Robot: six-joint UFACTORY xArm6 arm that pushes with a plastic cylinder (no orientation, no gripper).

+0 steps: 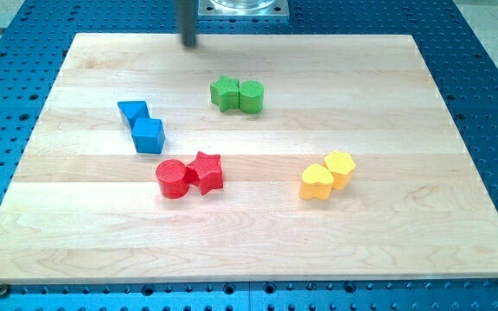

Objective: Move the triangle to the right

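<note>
The blue triangle (132, 111) lies at the board's left middle, touching a blue cube (149, 136) just below and to its right. My tip (189, 43) is at the view's top, near the board's top edge, well above and to the right of the triangle, touching no block.
A green star (225, 92) and a green cylinder (251, 97) sit together at top centre. A red cylinder (171, 179) and a red star (206, 171) touch at centre. A yellow heart (316, 182) and a yellow hexagon (340, 168) sit at the right. The wooden board (405, 242) lies on a blue perforated table.
</note>
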